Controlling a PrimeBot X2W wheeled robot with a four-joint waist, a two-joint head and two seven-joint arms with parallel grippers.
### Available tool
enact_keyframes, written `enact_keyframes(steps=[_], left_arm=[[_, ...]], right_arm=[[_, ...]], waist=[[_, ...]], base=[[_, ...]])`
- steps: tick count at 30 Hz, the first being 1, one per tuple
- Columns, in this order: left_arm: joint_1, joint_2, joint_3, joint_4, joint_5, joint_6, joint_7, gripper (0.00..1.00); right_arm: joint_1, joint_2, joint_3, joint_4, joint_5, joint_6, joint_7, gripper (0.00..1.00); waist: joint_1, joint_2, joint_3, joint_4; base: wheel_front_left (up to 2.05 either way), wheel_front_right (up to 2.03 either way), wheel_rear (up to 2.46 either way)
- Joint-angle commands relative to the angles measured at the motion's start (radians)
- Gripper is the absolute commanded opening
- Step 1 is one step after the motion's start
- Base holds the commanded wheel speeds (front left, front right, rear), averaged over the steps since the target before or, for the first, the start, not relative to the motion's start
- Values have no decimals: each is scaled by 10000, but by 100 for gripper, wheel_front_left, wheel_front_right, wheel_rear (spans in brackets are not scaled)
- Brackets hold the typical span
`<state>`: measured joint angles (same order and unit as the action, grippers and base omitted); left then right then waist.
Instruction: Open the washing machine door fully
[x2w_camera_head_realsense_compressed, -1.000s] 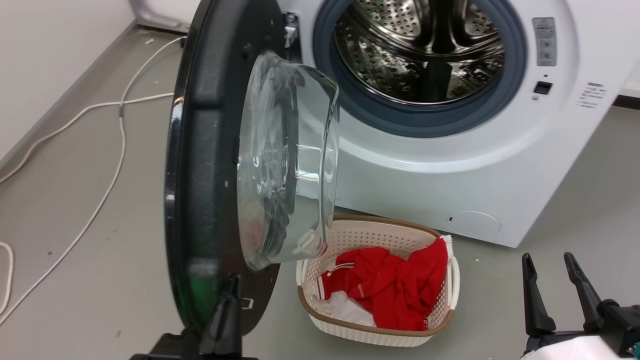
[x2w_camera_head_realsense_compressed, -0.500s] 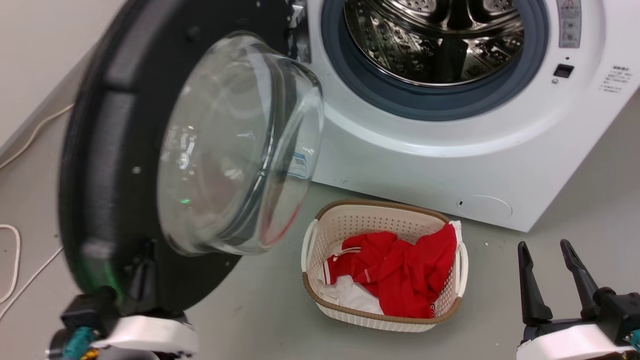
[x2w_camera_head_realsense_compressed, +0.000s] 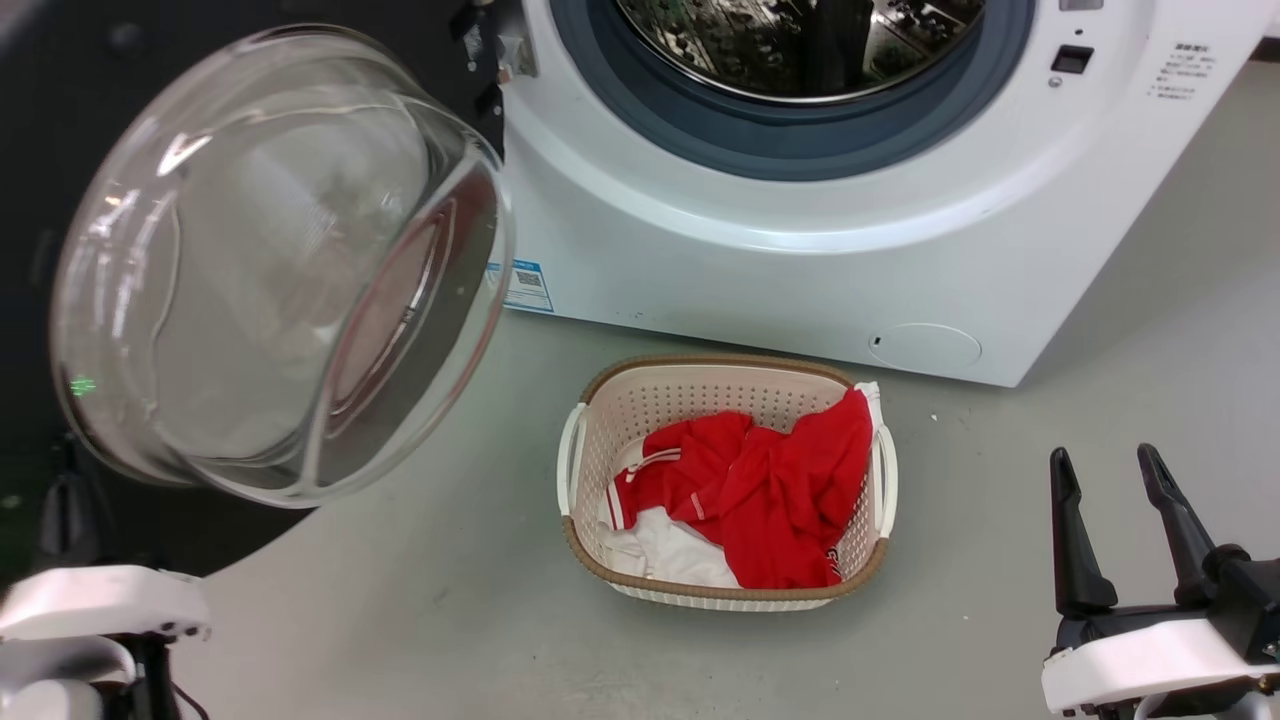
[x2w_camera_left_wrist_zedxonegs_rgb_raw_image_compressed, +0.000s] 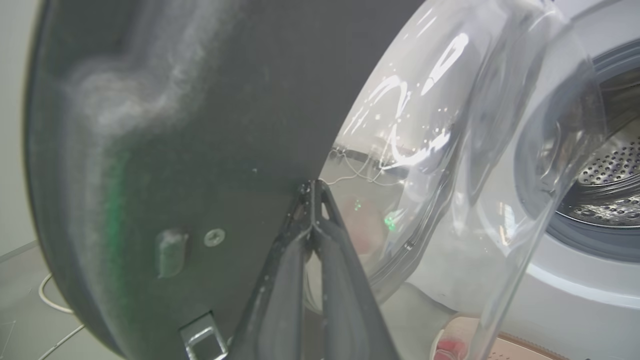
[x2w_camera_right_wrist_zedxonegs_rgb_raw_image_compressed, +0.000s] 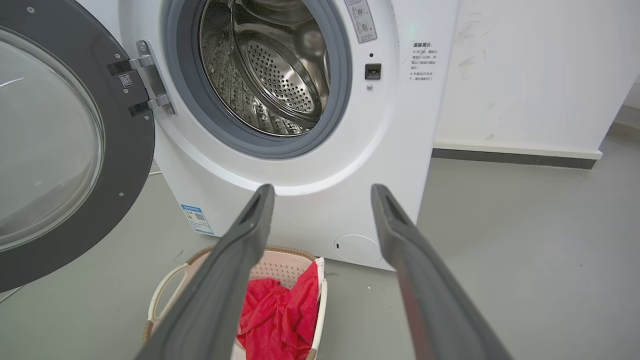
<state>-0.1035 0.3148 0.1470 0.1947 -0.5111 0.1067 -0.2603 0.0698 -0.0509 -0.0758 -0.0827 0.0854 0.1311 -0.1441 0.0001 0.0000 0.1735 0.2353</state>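
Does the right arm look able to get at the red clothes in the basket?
Probably yes. The right end effector is open beside the basket, bare floor between them; the red clothes lie uncovered, and the washing machine door hangs on the basket's other side.

The washing machine door (x2w_camera_right_wrist_zedxonegs_rgb_raw_image_compressed: 50, 140) has clear glossy glass in a matt dark plastic rim. Beyond the right tool (x2w_camera_right_wrist_zedxonegs_rgb_raw_image_compressed: 322, 189), the perforated drum (x2w_camera_right_wrist_zedxonegs_rgb_raw_image_compressed: 270, 75) is shiny steel, ringed by matt rubber (x2w_camera_right_wrist_zedxonegs_rgb_raw_image_compressed: 337, 100). Below the tool, a perforated plastic basket (x2w_camera_right_wrist_zedxonegs_rgb_raw_image_compressed: 287, 265) holds red cloth (x2w_camera_right_wrist_zedxonegs_rgb_raw_image_compressed: 280, 315).
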Motion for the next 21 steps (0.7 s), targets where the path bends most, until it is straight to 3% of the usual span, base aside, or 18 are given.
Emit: enact_keyframes(steps=[1,13,21], left_arm=[[-184,112,205,126,2,-44,-68,0],[-950,-135,1731,1286,492,-699,-60,0],[-349,-1052,2042,784,1488,-1052,-61,0]], right_arm=[[-157,18,1,-6,-29,-7,-35,100],[-351,16,-13,101,-50,-7,-92,100],[-98,16,43,365,50,-7,-135,100]], waist=[[-1,0,119,-113],[-1,0,336,-278],[-1,0,-280,-28]], base=[[0,0,0],[0,0,0],[0,0,0]])
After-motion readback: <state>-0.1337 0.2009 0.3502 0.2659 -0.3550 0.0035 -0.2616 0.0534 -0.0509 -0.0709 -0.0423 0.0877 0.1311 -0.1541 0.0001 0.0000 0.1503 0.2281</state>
